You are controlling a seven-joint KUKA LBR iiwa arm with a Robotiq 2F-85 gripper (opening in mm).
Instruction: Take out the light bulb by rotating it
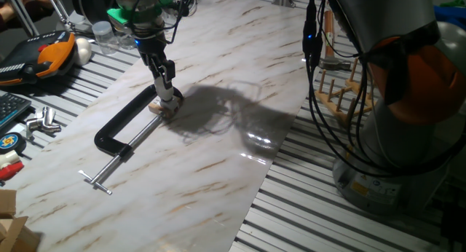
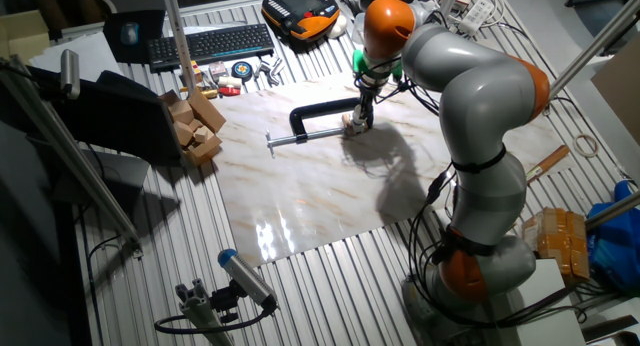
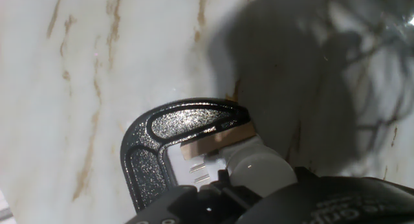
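While the gripper point(image 1: 168, 94) sat low over the wooden block point(image 1: 162, 108) at the closed end of the C-clamp point(image 1: 125, 132), the step in hand looked like the unscrew itself: approach done, extraction not.

Hand view: light bulb point(image 3: 259, 169) at about 5 o'clock of the frame, frosted globe partly under the black finger bodies, tan block edge just at its 11 o'clock, clamp jaw casting wrapping round from 9 o'clock. Bulb was upright in the block, base not visible, so I judged it seated in the socket.

Grip state: fingers hugged the globe closely, contact looked likely, but the pads were hidden by the hand body. Couldn't tell clenched or merely bracketing.

One fixed view: gripper tip at the clamp's 1 o'clock end, screw handle point(image 1: 97, 182) well apart at 7 o'clock. Marble-pattern board point(image 1: 218, 157) otherwise bare near the work. The other fixed view matched: arm folded over, tool down at the clamp head point(image 2: 352, 124); bulb too small to make out there.

Next move, my read:
- confirm firm squeeze on the globe, not crushing force; frosted glass
- rotate wrist about the bulb axis, counter-clockwise assumed
- regrasp if wrist range runs out
- lift only once threads are free

Risk: slipping on the smooth globe, or torque shifting the block if the clamp is loose.
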